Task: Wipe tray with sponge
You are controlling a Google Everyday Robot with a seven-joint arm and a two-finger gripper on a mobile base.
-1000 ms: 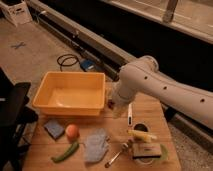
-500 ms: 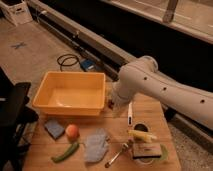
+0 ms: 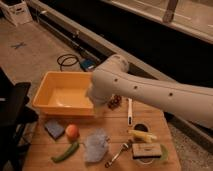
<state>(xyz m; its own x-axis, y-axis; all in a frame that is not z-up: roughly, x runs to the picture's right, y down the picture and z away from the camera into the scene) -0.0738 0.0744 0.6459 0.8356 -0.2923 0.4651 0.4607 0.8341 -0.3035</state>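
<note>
Tray [image 3: 47, 102] is placed at 10 o'clock on the wooden table [image 3: 112, 127], inside bare. Sponge [image 3: 54, 128] is laid flat on the table at 7 o'clock from the tray, just off its front wall, not touched by anything.

White arm [image 3: 150, 92] is reached in from 3 o'clock and bent down over the tray's right front corner. Gripper [image 3: 99, 106] is set at that corner, largely hidden by the arm's own body. Claw is taken as spread, nothing pinched. It is well apart from the sponge.

Clutter noted:
- An orange round fruit [image 3: 72, 131] is just beside the sponge at its 3 o'clock.
- A green pepper [image 3: 65, 151] lies at 6 o'clock from the fruit.
- A pale blue cloth [image 3: 96, 145] is crumpled at table centre front.
- A metal fork [image 3: 119, 152] is at the cloth's 3 o'clock.
- A tan-topped block [image 3: 146, 151] is at 5 o'clock on the table.
- A yellow item [image 3: 141, 135] lies above the block, and a dark round cup [image 3: 141, 127] is behind that.
- A white stick-like item [image 3: 130, 111] is at 2 o'clock.
- A small dark object [image 3: 115, 102] is next to the arm; what it is cannot be told.

The path between gripper and sponge is bordered by the fruit and the tray wall.

Grey concrete floor [image 3: 35, 50] is seen. On it lie a black cable coil [image 3: 67, 61] and a blue item [image 3: 87, 65] at 12 o'clock behind the tray. A white box [image 3: 17, 12] is at 11 o'clock, far back. A black chair [image 3: 12, 112] is at 9 o'clock.
</note>
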